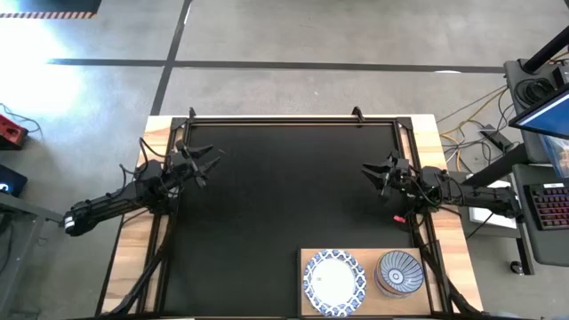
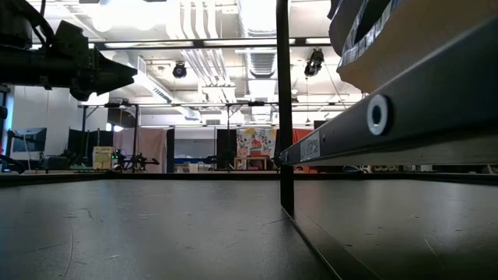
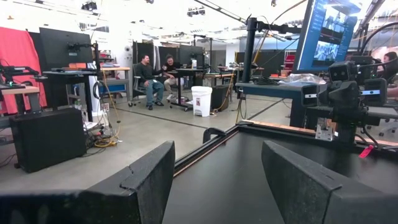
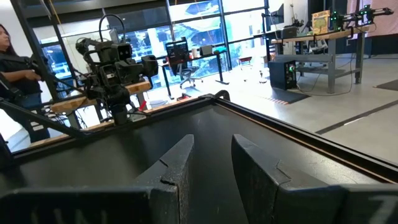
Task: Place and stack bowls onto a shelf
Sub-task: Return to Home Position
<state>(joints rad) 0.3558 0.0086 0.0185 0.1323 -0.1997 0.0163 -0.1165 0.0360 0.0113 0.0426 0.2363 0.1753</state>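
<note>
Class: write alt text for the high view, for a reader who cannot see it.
A white blue-rimmed bowl and a blue-striped bowl sit on a pale wooden shelf. The left gripper and right gripper hover open over the black mat.

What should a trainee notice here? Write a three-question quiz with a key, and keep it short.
1. True or false: the left hand grips a bowl.
2. How many bowl stacks stand on the shelf? A one, B two, C four.
3. Fill in: in the high view, the stack topped by the striped bowl stands to the ____ of the white stack.
Key: 1 false, the left hand is open and empty. 2 B. 3 right.
</note>
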